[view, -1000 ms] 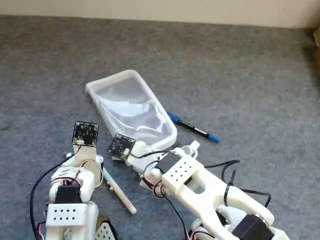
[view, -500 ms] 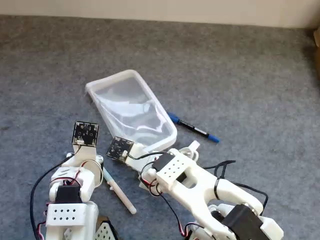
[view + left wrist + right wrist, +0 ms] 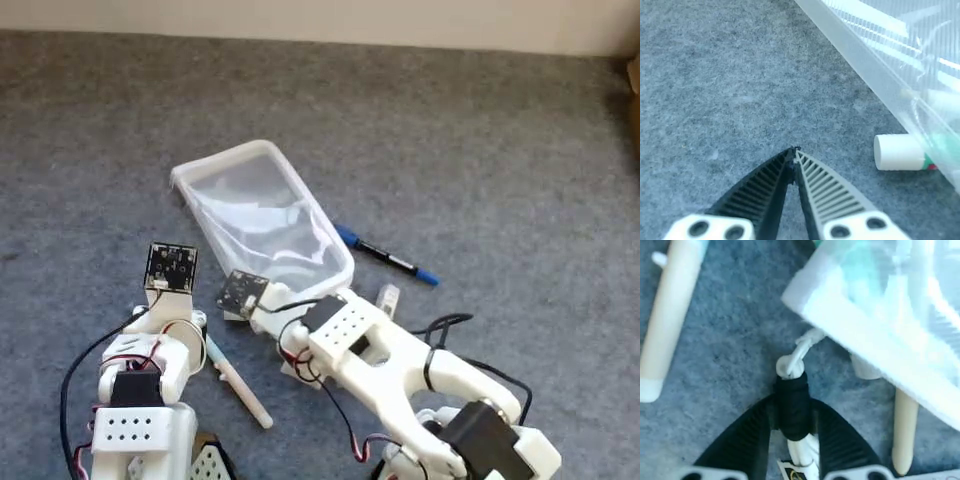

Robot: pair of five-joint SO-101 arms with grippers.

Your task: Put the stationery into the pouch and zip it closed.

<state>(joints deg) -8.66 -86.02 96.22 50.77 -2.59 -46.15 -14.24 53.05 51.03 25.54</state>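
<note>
The translucent pouch (image 3: 262, 215) lies flat on the grey carpet, and its near corner (image 3: 880, 315) sits just ahead of my right gripper (image 3: 792, 399). That gripper is shut on the black zipper pull (image 3: 792, 407), which has a white cord running to the pouch. A cream pen (image 3: 670, 315) lies beside it, also seen as a white pen (image 3: 238, 380) between the two arms. A blue-and-black pen (image 3: 385, 255) lies off the pouch's right side. My left gripper (image 3: 794, 151) is shut and empty, low over bare carpet beside the pouch edge (image 3: 875, 75). A white cylinder end (image 3: 899, 152) pokes out there.
Grey carpet (image 3: 480, 140) stretches wide around the pouch. A second cream stick (image 3: 905, 430) lies partly under the pouch corner. The right arm (image 3: 360, 350) and left arm (image 3: 150, 390) stand close together at the near edge.
The right arm's rear links have swung left and slightly farther away while its wrist stays at the pouch's near corner. The left arm, pouch and pens have not moved.
</note>
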